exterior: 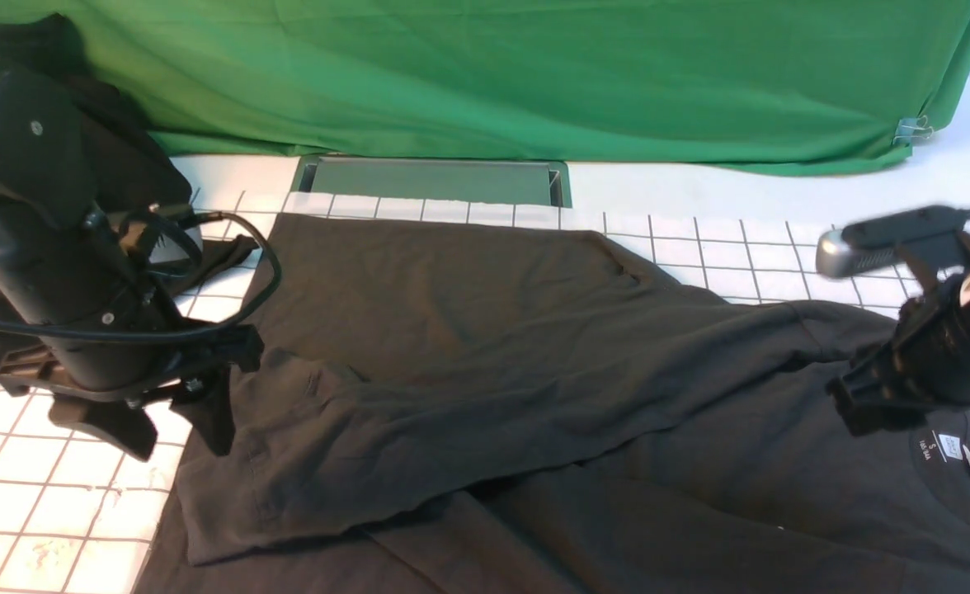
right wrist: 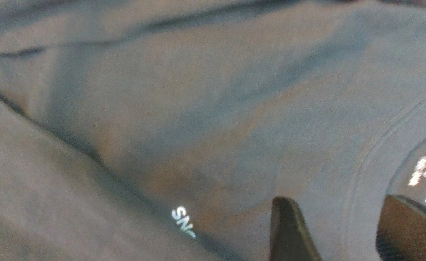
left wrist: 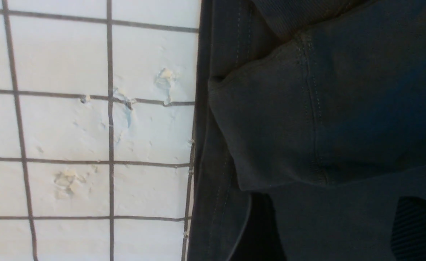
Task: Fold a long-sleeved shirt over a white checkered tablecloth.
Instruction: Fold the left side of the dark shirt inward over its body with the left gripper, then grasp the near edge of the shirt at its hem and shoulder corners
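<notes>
Lying on the tablecloth (exterior: pixel 49 487), the shirt (exterior: pixel 468 412) has its sleeves folded inward, presumably to narrow it, with the left gripper (exterior: pixel 184 456) open, empty near the left cuff, and the right gripper (exterior: pixel 848 412) open above the collar's left side.

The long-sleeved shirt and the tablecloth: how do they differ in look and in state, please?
The long-sleeved shirt is dark and mostly plain, while the tablecloth is white with a grid of thin dark lines. The shirt lies crumpled with a sleeve folded across it; the tablecloth lies mostly flat, underneath the shirt. Both are spread out beneath the robot's two arms.
</notes>
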Available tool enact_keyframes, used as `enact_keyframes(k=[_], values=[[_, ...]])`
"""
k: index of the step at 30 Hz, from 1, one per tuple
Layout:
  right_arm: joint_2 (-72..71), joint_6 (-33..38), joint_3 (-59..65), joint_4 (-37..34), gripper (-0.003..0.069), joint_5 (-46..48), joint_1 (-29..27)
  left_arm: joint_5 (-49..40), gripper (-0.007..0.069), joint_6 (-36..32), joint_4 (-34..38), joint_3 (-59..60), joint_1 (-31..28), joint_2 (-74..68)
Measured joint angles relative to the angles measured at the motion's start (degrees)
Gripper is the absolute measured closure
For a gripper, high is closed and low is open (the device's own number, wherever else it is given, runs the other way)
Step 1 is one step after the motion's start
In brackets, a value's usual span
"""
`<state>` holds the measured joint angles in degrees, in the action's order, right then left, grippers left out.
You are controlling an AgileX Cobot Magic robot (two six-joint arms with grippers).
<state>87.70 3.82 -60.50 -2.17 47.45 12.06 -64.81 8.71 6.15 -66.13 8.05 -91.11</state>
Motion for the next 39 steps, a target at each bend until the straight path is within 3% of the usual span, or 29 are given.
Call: enact_keyframes(k=[5, 9, 14, 22, 26, 30, 31, 36, 39], values=[[1.79, 3.55, -8.88, -3.60, 0.0331, 3.17, 0.00, -0.36, 0.0120, 0.05, -0.04, 0.00, 0.00, 0.01], [9.23, 9.54, -20.32, -12.23, 0.0296, 7.12, 0.19, -0.47, 0.0163, -0.28, -0.04, 0.00, 0.00, 0.01], [22.12, 10.89, -33.09, -13.86, 0.0222, 8.91, 1.83, -0.47, 0.0279, -0.65, -0.04, 0.00, 0.00, 0.01], [39.19, 10.71, -48.43, -12.41, 0.0214, 10.23, 3.40, -1.00, 0.0526, -3.13, -0.04, 0.00, 0.00, 0.01], [44.06, 10.19, -52.29, -9.96, 0.0214, 10.51, 3.40, -1.06, 0.0599, -3.31, -0.04, 0.00, 0.00, 0.01], [46.30, 9.90, -53.78, -9.06, 0.0225, 10.36, 3.40, -0.70, 0.0618, -3.60, -0.04, 0.00, 0.00, 0.01], [46.57, 10.11, -53.88, -8.94, 0.0249, 10.36, 3.40, -0.62, 0.0619, -3.60, -0.04, 0.00, 0.00, 0.01], [46.90, 10.58, -54.56, -7.75, 0.0575, 8.97, 3.40, 0.45, 0.0619, -3.60, -0.04, 0.00, 0.00, 0.01], [46.90, 10.75, -56.02, -7.22, 0.0636, 8.88, 3.40, 0.75, 0.0619, -3.60, -0.04, 0.00, 0.00, 0.01]])
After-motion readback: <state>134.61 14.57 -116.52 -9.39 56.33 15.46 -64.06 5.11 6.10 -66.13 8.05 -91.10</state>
